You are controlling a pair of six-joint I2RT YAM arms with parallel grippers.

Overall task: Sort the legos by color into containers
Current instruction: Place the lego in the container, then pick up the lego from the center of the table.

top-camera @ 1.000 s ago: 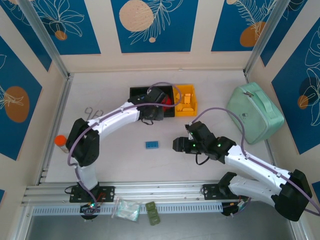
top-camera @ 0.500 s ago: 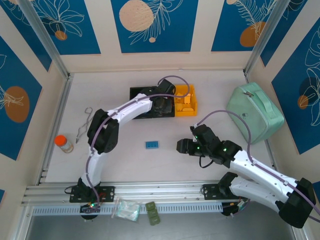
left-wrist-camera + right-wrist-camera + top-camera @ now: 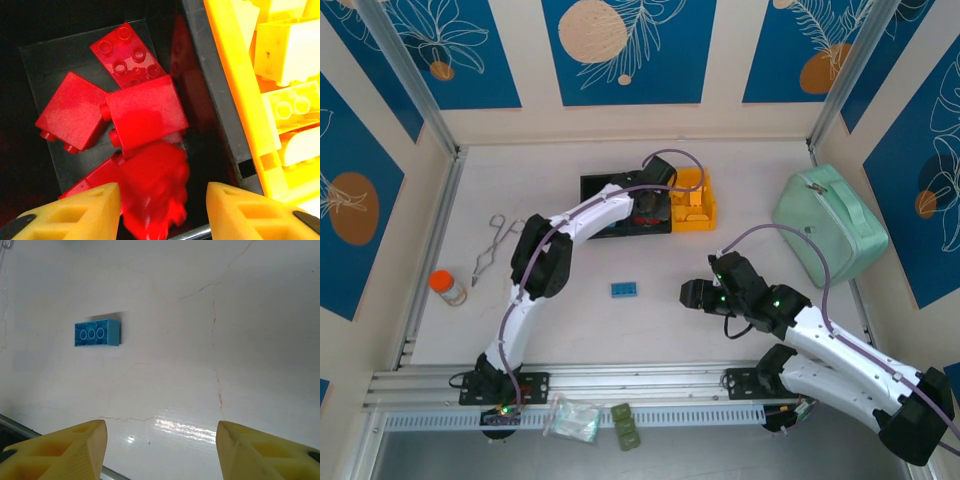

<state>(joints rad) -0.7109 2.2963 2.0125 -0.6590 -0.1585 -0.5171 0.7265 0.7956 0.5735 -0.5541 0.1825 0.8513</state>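
— What took up most of the room?
— The pale worktop (image 3: 620,340). On its right side lay a mint-green case (image 3: 830,225), well apart from everything else. Two white arms reached in from the near edge. The left arm (image 3: 535,270) stretched far out to the back, and the right arm (image 3: 840,350) bent low across the middle.
— And the containers?
— They were joined in a row at the back, with the black bins (image 3: 588,195) on the left and the yellow bin (image 3: 710,200) at the right end. The left claw (image 3: 162,195) hung over the black bin just beside the yellow one, its fingers apart.
— Was it holding anything?
— A blurred red brick (image 3: 152,205) sat between the fingers, with a clear gap on one side. Whether it touched the other finger, I couldn't tell. Beneath it, several red legos (image 3: 142,112) lay jumbled in that bin, and yellow legos (image 3: 287,47) lay in the yellow one.
— And the other one?
— The right claw (image 3: 162,440) stood spread wide over bare worktop. A blue lego (image 3: 97,333) lay flat ahead of it, not touching it, out in the open between the two arms.
— Any small things?
— Metal tongs (image 3: 492,245) and an orange-capped bottle (image 3: 445,287) lay near the left edge. Olive-green blocks (image 3: 626,425) sat beside a clear bag (image 3: 570,418) down by the front rail.
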